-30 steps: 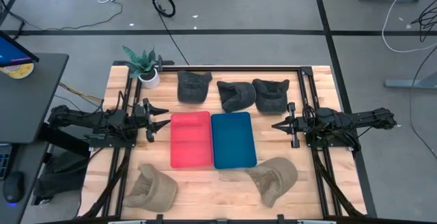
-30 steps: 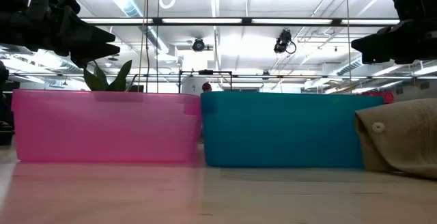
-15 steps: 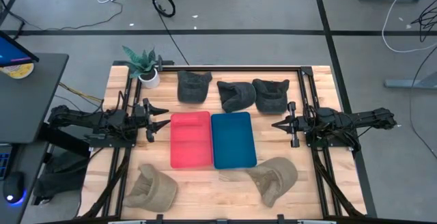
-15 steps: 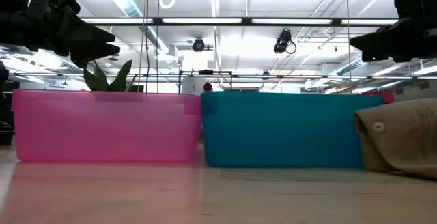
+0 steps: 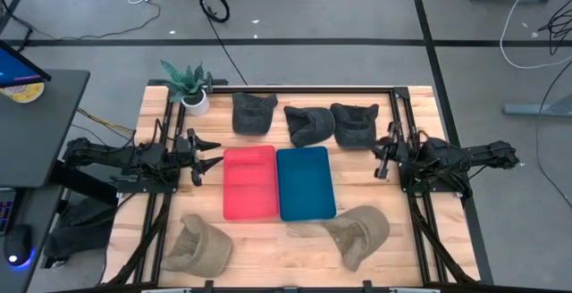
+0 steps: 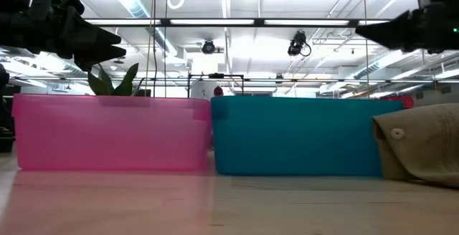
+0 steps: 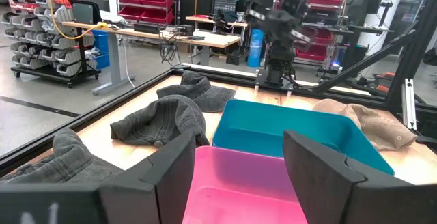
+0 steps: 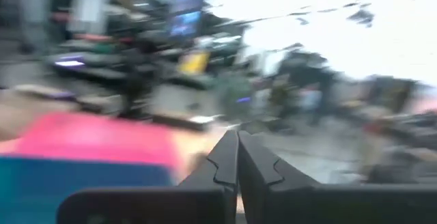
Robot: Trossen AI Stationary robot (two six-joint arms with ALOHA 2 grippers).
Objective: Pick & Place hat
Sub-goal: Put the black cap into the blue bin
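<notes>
Right hand [image 5: 382, 156] clenched, empty, hovering beside teal bin [image 5: 305, 182] | advice: opening wide before descending onto nearest dark cap [image 5: 355, 122] | left hand [image 5: 204, 154] released, waiting beside pink bin [image 5: 248, 181]

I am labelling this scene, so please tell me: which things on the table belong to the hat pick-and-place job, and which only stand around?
For the job: three dark hats, two tan hats, red bin, blue bin, left gripper, right gripper.

Standing around: potted plant, cables on the floor.

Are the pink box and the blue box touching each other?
Touching. In the high view the pink box and blue box lie side by side with long edges meeting; the low view shows no gap between their walls either.
</notes>
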